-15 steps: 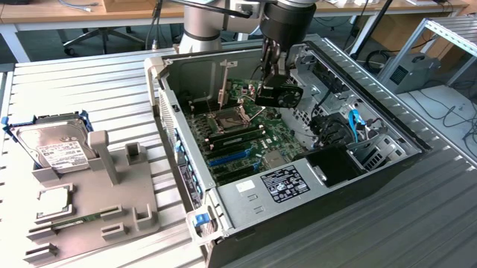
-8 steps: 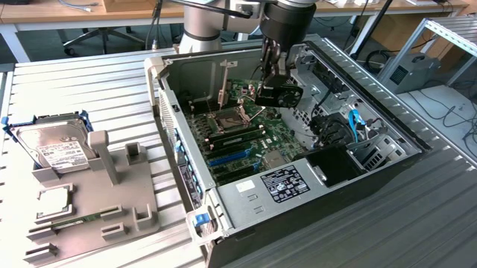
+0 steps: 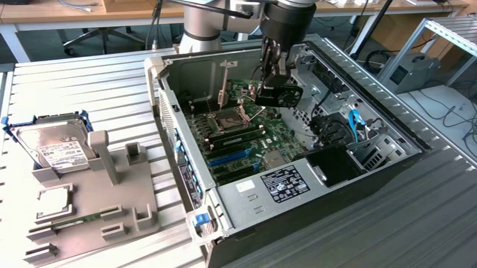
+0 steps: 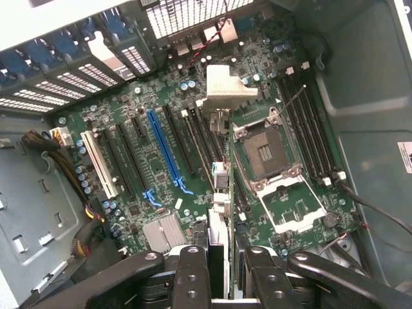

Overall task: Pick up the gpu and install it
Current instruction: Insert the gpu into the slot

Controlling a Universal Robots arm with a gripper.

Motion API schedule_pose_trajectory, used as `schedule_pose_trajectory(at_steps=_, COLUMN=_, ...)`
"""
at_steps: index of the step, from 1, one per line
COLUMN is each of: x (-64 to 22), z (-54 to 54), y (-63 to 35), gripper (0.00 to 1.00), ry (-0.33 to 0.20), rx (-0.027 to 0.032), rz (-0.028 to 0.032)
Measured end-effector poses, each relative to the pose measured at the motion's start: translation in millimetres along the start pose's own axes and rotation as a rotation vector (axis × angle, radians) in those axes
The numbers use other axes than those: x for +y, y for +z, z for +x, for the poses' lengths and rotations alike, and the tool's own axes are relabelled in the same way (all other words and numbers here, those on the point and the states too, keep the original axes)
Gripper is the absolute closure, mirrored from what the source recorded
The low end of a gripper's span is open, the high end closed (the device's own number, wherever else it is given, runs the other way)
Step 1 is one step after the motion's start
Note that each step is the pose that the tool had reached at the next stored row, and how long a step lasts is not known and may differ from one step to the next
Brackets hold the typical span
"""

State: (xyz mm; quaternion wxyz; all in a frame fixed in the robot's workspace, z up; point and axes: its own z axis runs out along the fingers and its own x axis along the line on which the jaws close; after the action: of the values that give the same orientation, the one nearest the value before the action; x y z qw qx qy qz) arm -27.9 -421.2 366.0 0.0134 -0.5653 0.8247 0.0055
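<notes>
**Holding the card over the board**

Hanging inside the open computer case, the gripper was pinching the gpu by its upper edge, the fingers closed on either side of the thin card. In the exterior view the card's round black fan faced outward, and the whole card sat in the air above the motherboard, clear of it and not yet in any slot.

Seen edge-on from the wrist, the card ran as 1 narrow line between the blue slot and the bare processor socket, with its silver bracket at the far end toward the case's rear slot covers. It lay above the black slots beside the blue one; which slot it lined up with I could not tell.

Doing this step well probably meant keeping the card upright and parallel to the chosen slot, so the contact edge met it along its full length rather than corner first. The bracket likely needed to drop cleanly against the rear wall. A tilted card would risk scraping the small capacitors near the slots, and the loose cables beside the board were best kept out from under it.
</notes>
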Motion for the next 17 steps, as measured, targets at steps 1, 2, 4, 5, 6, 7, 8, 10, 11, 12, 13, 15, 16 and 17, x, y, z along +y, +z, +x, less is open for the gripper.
schedule_pose_trajectory(at_steps=1, x=0.0, z=0.0, y=0.0, gripper=0.74, ry=-0.001, rx=0.0000, rz=0.0000)
schedule_pose_trajectory(at_steps=2, x=0.0, z=0.0, y=0.0, gripper=0.74, ry=-0.003, rx=0.0000, rz=-0.0001)
schedule_pose_trajectory(at_steps=4, x=0.0, z=0.0, y=0.0, gripper=0.74, ry=-0.005, rx=-0.0001, rz=-0.0002)
schedule_pose_trajectory(at_steps=5, x=0.0, z=0.0, y=0.0, gripper=0.74, ry=-0.007, rx=0.0000, rz=-0.0002)
schedule_pose_trajectory(at_steps=6, x=0.0, z=0.0, y=0.0, gripper=0.74, ry=-0.009, rx=0.0000, rz=-0.0003)
schedule_pose_trajectory(at_steps=7, x=0.0, z=0.0, y=0.0, gripper=0.74, ry=-0.010, rx=0.0000, rz=-0.0003)
schedule_pose_trajectory(at_steps=8, x=0.0, z=0.0, y=0.0, gripper=0.74, ry=-0.011, rx=-0.0001, rz=-0.0003)
schedule_pose_trajectory(at_steps=10, x=0.0, z=0.0, y=0.0, gripper=0.74, ry=-0.013, rx=-0.0001, rz=-0.0004)
schedule_pose_trajectory(at_steps=11, x=0.0, z=0.0, y=0.0, gripper=0.74, ry=-0.014, rx=-0.0001, rz=-0.0004)
schedule_pose_trajectory(at_steps=12, x=0.0, z=0.0, y=0.0, gripper=0.74, ry=-0.015, rx=-0.0001, rz=-0.0004)
schedule_pose_trajectory(at_steps=13, x=0.0, z=0.0, y=0.0, gripper=0.74, ry=-0.017, rx=-0.0001, rz=-0.0005)
schedule_pose_trajectory(at_steps=15, x=0.0, z=0.0, y=0.0, gripper=0.74, ry=-0.019, rx=-0.0001, rz=-0.0005)
schedule_pose_trajectory(at_steps=16, x=0.0, z=0.0, y=0.0, gripper=0.74, ry=-0.020, rx=-0.0001, rz=-0.0006)
schedule_pose_trajectory(at_steps=17, x=0.0, z=0.0, y=0.0, gripper=0.74, ry=-0.021, rx=-0.0001, rz=-0.0006)
